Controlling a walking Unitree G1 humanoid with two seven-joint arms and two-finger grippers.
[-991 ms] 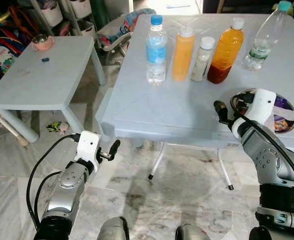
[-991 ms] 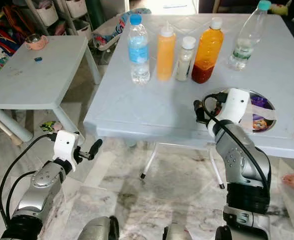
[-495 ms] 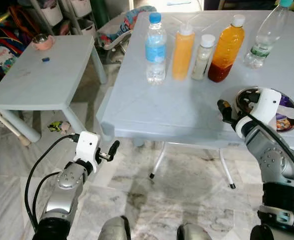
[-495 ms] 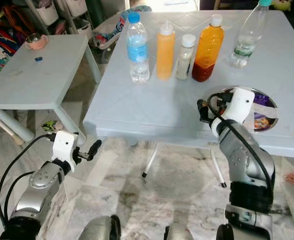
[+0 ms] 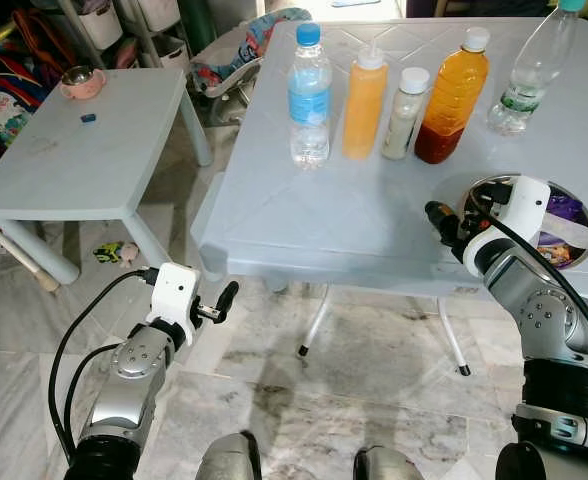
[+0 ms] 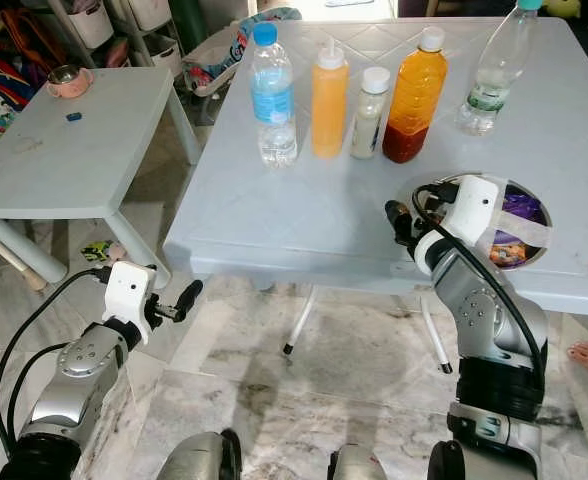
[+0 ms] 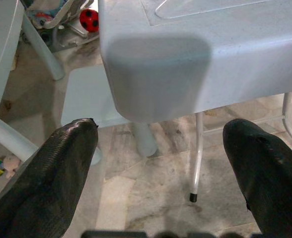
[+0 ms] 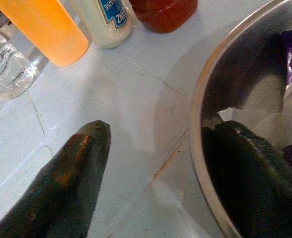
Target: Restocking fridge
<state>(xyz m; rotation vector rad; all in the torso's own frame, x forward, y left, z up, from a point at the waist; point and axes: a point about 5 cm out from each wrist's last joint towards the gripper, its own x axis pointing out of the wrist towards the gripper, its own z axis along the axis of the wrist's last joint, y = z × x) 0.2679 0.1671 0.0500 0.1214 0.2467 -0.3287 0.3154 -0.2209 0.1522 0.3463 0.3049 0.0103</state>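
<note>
Your right gripper (image 8: 151,163) hovered with jaws released, straddling the steel bowl (image 8: 205,99) rim; you needed to aim for the bowl. Left gripper (image 7: 158,163) hung released.

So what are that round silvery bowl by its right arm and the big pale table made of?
The round silvery bowl looks like polished metal, probably steel: its rim shines and mirrors. The big pale blue-grey table looks like moulded plastic: matte, with rounded corners and pressed-in panel lines.
</note>
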